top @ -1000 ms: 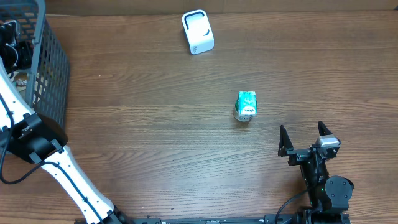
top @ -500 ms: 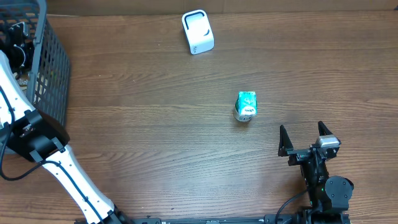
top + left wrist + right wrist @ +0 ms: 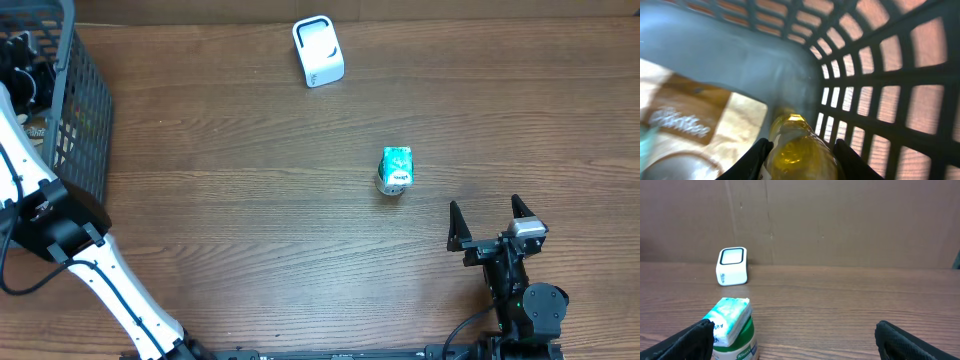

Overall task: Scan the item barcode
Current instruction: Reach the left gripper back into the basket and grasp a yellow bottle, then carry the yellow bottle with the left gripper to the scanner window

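Pick-up step: left end effector (image 3: 802,151) grips a yellow bottle (image 3: 796,142) inside the basket (image 3: 88,110) at the bench (image 3: 250,230)'s left edge; right end effector (image 3: 487,222) stands wide. Next, probably: lift toward the scanner (image 3: 318,51).

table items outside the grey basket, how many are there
3: a white box-shaped scanner at the far edge, and a teal package on top of a green-and-white tub near the middle, ahead of the right claw. Others sit inside the grey plastic basket, mostly hidden.
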`<move>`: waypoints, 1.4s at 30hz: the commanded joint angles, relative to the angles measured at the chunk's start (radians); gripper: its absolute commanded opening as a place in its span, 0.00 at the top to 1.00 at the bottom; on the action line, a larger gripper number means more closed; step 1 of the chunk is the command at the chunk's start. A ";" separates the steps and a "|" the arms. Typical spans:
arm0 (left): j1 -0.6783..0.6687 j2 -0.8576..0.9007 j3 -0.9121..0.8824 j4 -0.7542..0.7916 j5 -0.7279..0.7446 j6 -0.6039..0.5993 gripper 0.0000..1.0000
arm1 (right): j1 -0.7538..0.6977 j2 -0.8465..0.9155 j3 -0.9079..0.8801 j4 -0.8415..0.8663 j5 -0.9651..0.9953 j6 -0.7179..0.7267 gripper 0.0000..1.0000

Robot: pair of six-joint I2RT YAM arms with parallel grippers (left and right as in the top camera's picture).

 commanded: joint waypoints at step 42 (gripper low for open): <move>-0.843 -0.437 0.057 -0.301 -0.265 -0.384 0.79 | -0.002 -0.009 -0.011 0.003 0.010 -0.001 0.00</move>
